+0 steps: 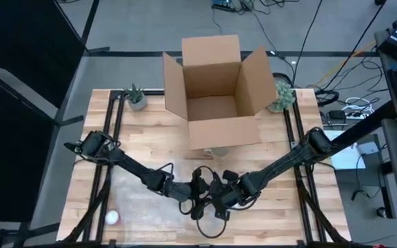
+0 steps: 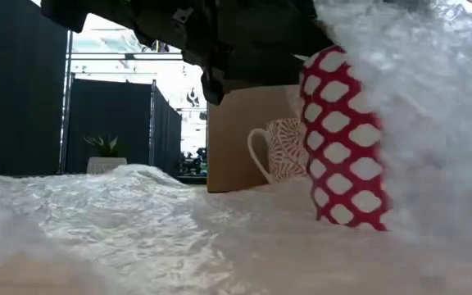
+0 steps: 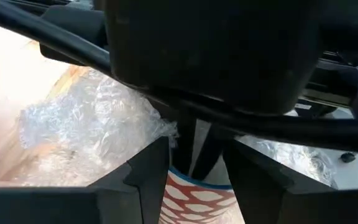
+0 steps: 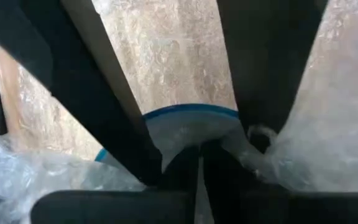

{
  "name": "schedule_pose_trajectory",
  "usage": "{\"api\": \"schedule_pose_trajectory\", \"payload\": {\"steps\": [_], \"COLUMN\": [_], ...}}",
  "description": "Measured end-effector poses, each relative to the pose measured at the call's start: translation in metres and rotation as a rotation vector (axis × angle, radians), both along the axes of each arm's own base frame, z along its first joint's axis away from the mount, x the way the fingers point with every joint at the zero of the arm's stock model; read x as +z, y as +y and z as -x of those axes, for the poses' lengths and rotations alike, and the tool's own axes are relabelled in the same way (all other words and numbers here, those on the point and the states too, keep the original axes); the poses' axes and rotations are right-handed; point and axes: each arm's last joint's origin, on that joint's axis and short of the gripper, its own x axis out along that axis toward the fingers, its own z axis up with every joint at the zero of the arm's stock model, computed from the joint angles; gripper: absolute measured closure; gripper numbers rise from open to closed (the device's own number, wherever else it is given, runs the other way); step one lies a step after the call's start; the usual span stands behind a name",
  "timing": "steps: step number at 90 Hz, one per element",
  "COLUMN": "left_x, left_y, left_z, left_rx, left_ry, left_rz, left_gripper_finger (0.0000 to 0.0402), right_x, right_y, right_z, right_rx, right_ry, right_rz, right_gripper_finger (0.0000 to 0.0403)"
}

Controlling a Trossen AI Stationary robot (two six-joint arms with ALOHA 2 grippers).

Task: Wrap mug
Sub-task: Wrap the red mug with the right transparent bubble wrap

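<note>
Both arms meet at the near side of the table [image 1: 143, 148], well in front of the cardboard box [image 1: 216, 93], which stands open at the far edge.

Mug [image 2: 342, 139]: red w/ white diamond pattern, blue rim, upright on the bubble wrap [image 2: 138, 221] in front of the box, right under the 2 grippers.

Progress, judged from how things lie: wrap is partly up. In the low view 1 side of the mug is covered by a raised fold, the other side is bare. So approx mid-task; you have yet to bring the sheet round the bare side and close it. Nothing is in the box as far as I can see.

Left gripper [image 3: 194, 165]: fingers spread either side of the mug rim, not clamped on anything visible.
Right gripper [image 4: 197, 168]: fingertips pressed together at the blue rim, wrap bunched beside them; looks pinched on wrap, but I can't tell what's between them.

View diffs:
- Low and left wrist views show a 2nd mug [image 2: 281, 152], white w/ fine red pattern, just in front of the box; the high view hides it.
- High view alone shows 2 small plants, 1 [image 1: 136, 96] to the box's left, the other to its right, and a small white ball [image 1: 112, 218] at the table's near left corner.
- Wrist views alone show finger state.
</note>
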Motion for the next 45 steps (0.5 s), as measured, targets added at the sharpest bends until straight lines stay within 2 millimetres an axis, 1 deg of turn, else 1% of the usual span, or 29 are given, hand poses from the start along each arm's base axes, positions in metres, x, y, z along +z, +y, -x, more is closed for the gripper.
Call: {"api": "schedule_pose_trajectory", "payload": {"steps": [19, 29, 37, 45], "left_x": [0.0, 0.0, 0.0, 0.0], "left_y": [0.0, 0.0, 0.0, 0.0], "left_z": [0.0, 0.0, 0.0, 0.0], "left_rx": [0.0, 0.0, 0.0, 0.0], "left_ry": [0.0, 0.0, 0.0, 0.0], "left_rz": [0.0, 0.001, 0.001, 0.001], "left_gripper_finger": [0.0251, 0.0251, 0.0251, 0.0251], "right_x": [0.017, 0.019, 0.019, 0.023], "right_y": [-0.001, -0.001, 0.0, 0.0], "right_z": [0.004, 0.005, 0.005, 0.006], "right_rx": [0.002, -0.045, -0.051, -0.046], "right_ry": [-0.046, -0.053, -0.041, -0.037], "right_rz": [-0.042, -0.072, -0.097, -0.118], "right_gripper_finger": [0.0398, 0.0397, 0.0382, 0.0353]}}
